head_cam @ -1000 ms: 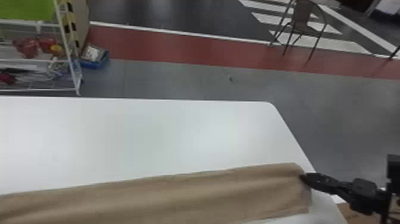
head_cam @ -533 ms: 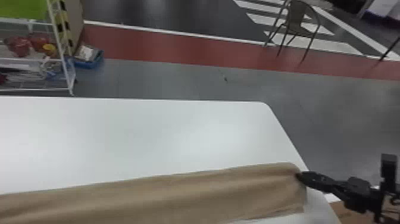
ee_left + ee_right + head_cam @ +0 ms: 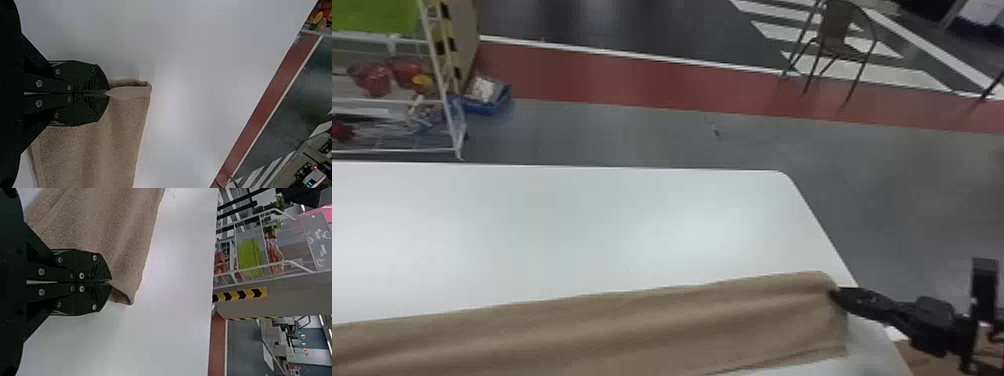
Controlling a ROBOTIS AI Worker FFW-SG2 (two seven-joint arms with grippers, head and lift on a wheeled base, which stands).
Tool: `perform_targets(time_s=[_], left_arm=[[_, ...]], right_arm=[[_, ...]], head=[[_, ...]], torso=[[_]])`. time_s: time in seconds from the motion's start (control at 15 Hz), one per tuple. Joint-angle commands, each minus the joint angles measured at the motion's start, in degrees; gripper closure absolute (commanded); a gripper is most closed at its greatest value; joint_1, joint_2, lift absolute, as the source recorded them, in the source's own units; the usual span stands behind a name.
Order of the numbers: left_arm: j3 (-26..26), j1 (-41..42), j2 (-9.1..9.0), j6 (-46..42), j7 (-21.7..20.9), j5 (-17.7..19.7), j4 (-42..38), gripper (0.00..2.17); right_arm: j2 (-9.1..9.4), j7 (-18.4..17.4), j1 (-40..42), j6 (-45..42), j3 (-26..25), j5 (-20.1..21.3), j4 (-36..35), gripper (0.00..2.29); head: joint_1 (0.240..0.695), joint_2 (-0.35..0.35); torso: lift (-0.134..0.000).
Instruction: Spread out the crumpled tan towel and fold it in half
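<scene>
Near edge of tan towel [image 3: 632, 332] shifted slightly farther away, cloth stretched left to right over desk [image 3: 572, 230]. Left claw [image 3: 106, 93], right claw [image 3: 109, 282] clamped beside its corners. Likely light, floppy; best gripped there.

- A white table [image 3: 582, 225] had a straight far edge, a rounded far right corner and a slanting right side.
- The tan towel [image 3: 632, 330] stretched in a long, softly rippled band across the table's near part, its right end near the right side.
- Whether the towel's ends touched the tabletop could not be told.
</scene>
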Motion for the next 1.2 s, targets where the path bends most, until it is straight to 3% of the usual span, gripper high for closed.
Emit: perform_targets(time_s=[0.0, 0.13, 0.27, 0.47, 0.53, 0.6, 0.73, 1.0, 1.13], left_arm=[[-0.7, -0.1, -0.08, -0.4, 0.4, -0.5, 0.2, 1.75], [-1.1, -0.1, -0.17, -0.4, 1.4, -0.5, 0.1, 1.62], [-1.1, -0.1, -0.17, -0.4, 1.5, -0.5, -0.2, 1.17], [-1.6, -0.1, -0.17, -0.4, 1.9, -0.6, -0.1, 1.15], [-2.0, -0.3, -0.08, -0.5, 2.3, -0.6, -0.1, 0.99], [-2.2, -0.3, -0.08, -0.5, 2.3, -0.7, -0.1, 0.65], [-2.5, -0.4, -0.08, -0.5, 2.2, -1.0, -0.1, 0.25], [-1.9, -0.2, -0.25, -0.9, 2.7, -1.3, -2.1, 0.15], [0.1, 1.8, -0.61, -3.0, 2.9, -0.5, -5.1, 0.14]], right_arm=[[0.18, 0.3, 0.0, -1.3, 0.2, 0.8, 0.2, 1.2], [0.18, 0.3, 0.0, -1.5, 0.2, 0.9, 0.2, 1.19], [0.1, 0.3, 0.7, -1.0, -0.2, 1.0, -0.1, 1.19], [0.27, 0.3, 2.8, 0.4, -0.4, 1.0, -2.8, 1.18], [0.45, 0.3, 3.0, 0.4, -1.0, 1.0, -3.2, 1.04], [0.45, 0.3, 3.0, 0.4, -1.5, 1.0, -3.2, 0.87], [0.45, 0.3, 3.1, 0.3, -2.0, 0.9, -3.2, 0.52], [0.54, 0.3, 3.1, 1.5, -2.9, 0.9, -3.7, 0.41], [0.98, 0.3, 3.2, 1.5, -5.6, -0.1, -4.3, 0.19]], head=[[0.695, -0.278], [0.695, -0.276], [0.695, -0.276], [0.695, -0.282], [0.695, -0.282], [0.695, -0.283], [0.695, -0.294], [0.695, -0.31], [0.695, -0.303]], torso=[[-0.122], [-0.122], [-0.122], [-0.122], [-0.122], [-0.122], [-0.122], [-0.122], [-0.122]])
